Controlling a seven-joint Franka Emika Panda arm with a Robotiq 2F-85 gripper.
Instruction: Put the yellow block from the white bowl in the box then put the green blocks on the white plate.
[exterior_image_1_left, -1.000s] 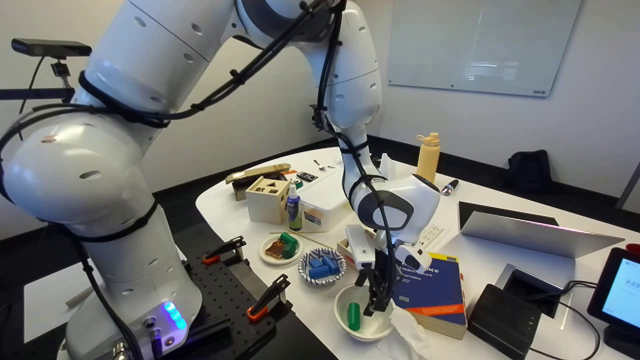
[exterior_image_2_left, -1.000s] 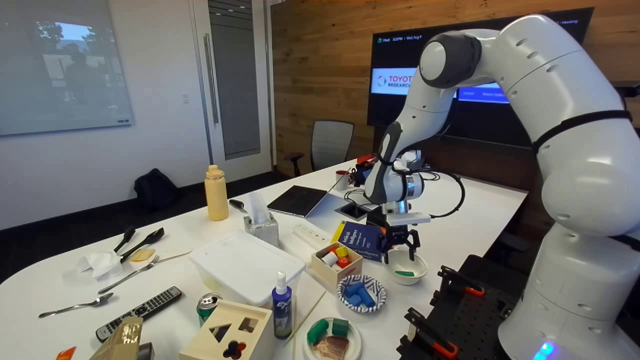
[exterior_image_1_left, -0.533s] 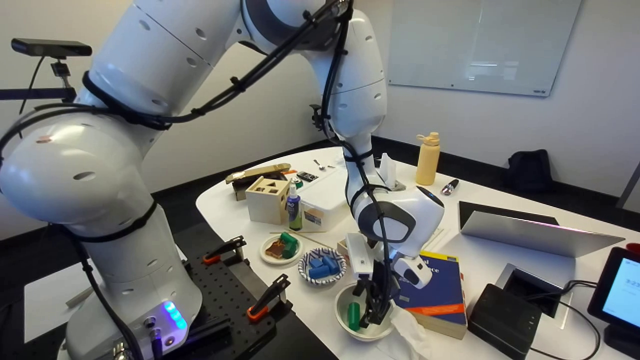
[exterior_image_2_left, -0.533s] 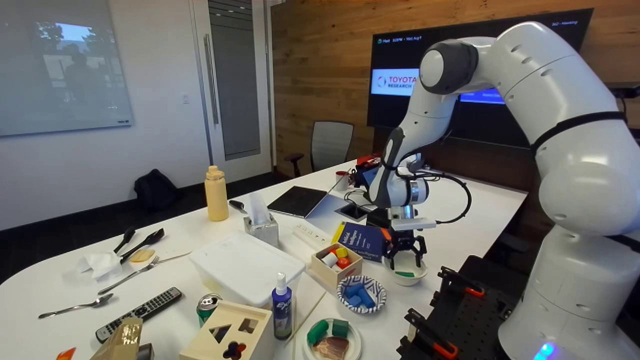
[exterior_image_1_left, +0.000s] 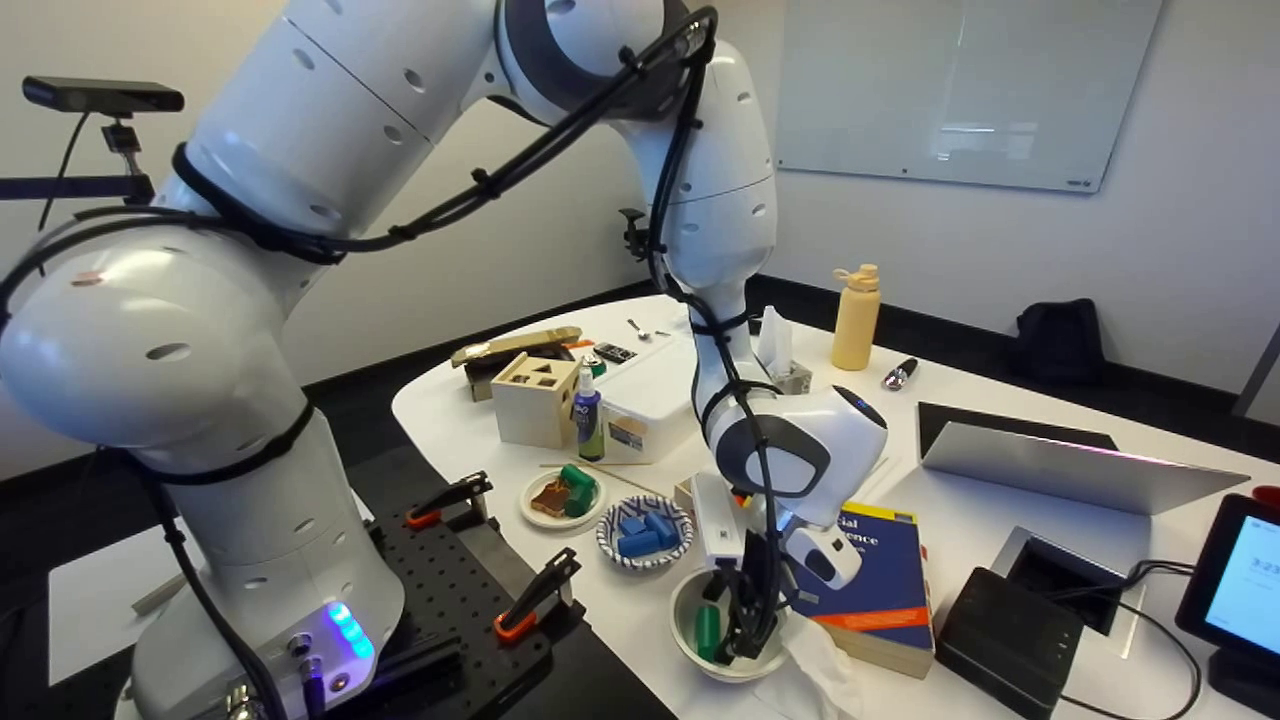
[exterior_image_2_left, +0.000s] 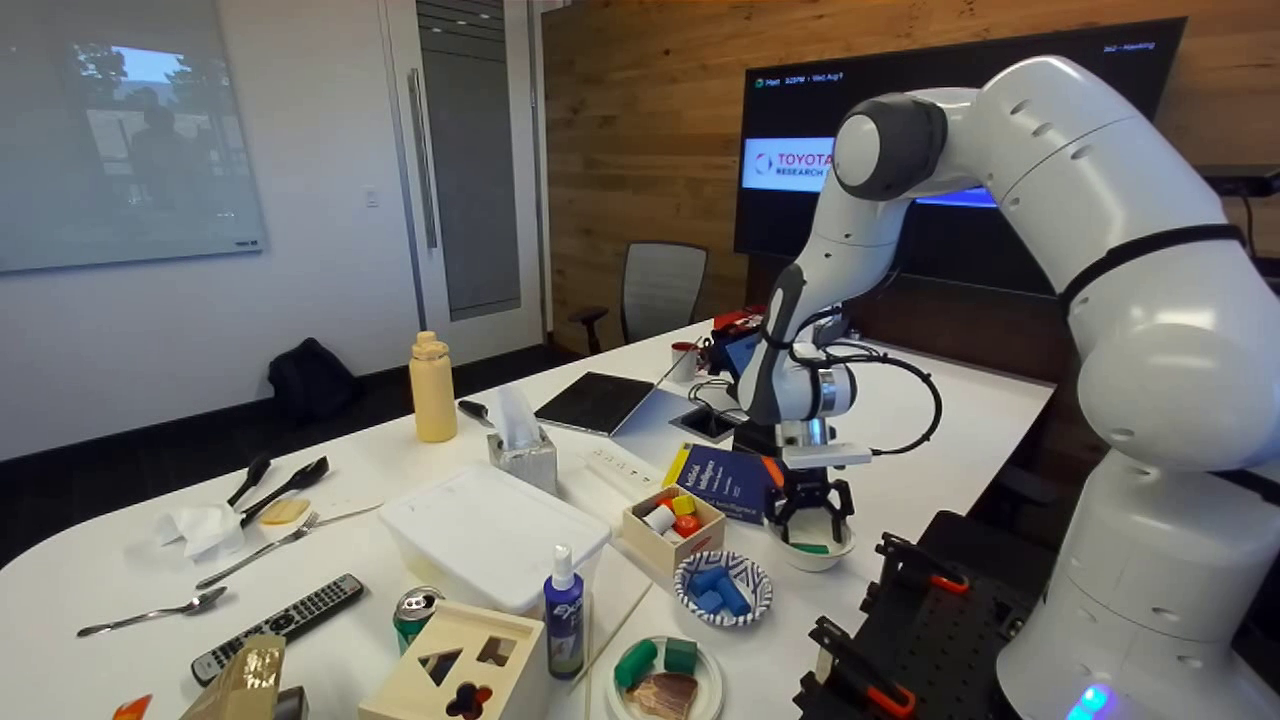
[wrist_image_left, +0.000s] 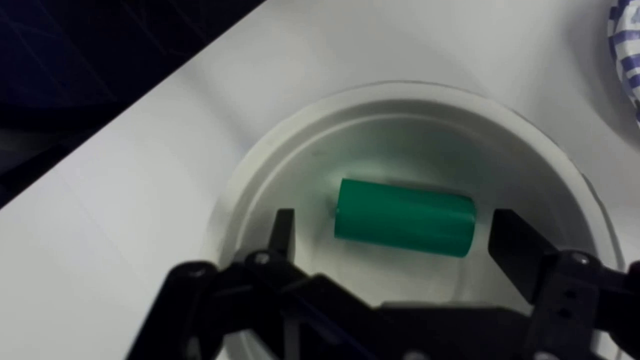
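Note:
The white bowl (exterior_image_1_left: 735, 676) stands on the table in both exterior views (exterior_image_2_left: 815, 564); its rim fills much of the wrist view (wrist_image_left: 395, 91). A green cylinder block (wrist_image_left: 405, 217) lies on its side in the bowl. My gripper (wrist_image_left: 392, 225) is open, low at the bowl, with a fingertip beyond each end of this block and gaps on both sides. In an exterior view, the gripper (exterior_image_2_left: 811, 530) points down. Two more green blocks (exterior_image_2_left: 635, 662) lie on the white plate (exterior_image_2_left: 713, 690) with a brown, toast-like piece. A yellow block (exterior_image_2_left: 683, 505) sits in the wooden box (exterior_image_2_left: 660, 553).
A patterned bowl (exterior_image_2_left: 765, 590) with blue blocks stands between plate and white bowl. A blue book (exterior_image_1_left: 860, 570) and a white tissue (exterior_image_1_left: 822, 665) lie beside the white bowl. A lidded plastic tub (exterior_image_2_left: 495, 535), spray bottle (exterior_image_2_left: 564, 620) and shape-sorter box (exterior_image_2_left: 460, 660) stand farther along.
My gripper has moved down to the white bowl and shifted slightly toward the robot base. It stays open. The green block in the bowl has not visibly moved.

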